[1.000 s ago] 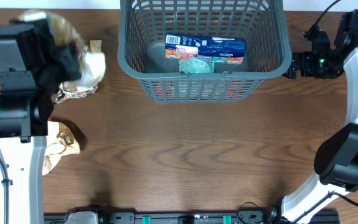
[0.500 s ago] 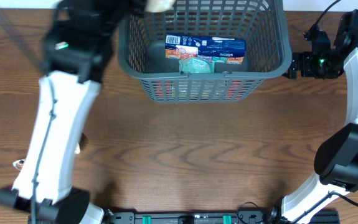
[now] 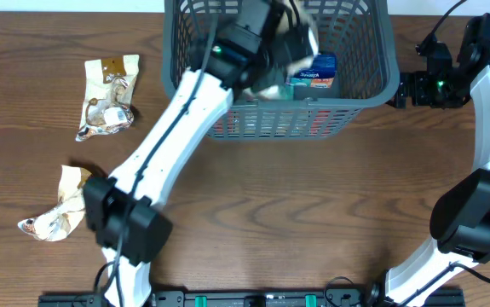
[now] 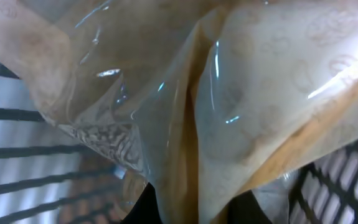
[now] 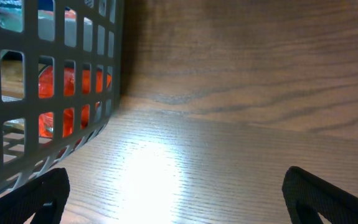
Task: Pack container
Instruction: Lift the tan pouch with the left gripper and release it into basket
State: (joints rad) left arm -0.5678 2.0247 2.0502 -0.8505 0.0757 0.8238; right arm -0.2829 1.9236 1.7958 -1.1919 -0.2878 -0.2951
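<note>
The dark grey lattice container stands at the back middle of the table. It holds a blue packet and red items behind the front wall. My left gripper is inside the container's opening, shut on a clear and tan plastic bag. That bag fills the left wrist view, pinched between my dark fingers, with the lattice behind it. My right gripper is open and empty just right of the container, whose wall fills the left of the right wrist view beside my open fingers.
A crumpled snack bag lies at the left rear of the table. Another tan crumpled bag lies at the left front. My left arm stretches diagonally from the front left up to the container.
My left arm has swung from the table's left side over to the container, carrying the plastic bag. The two bags on the left have come into view. The right arm is still.
</note>
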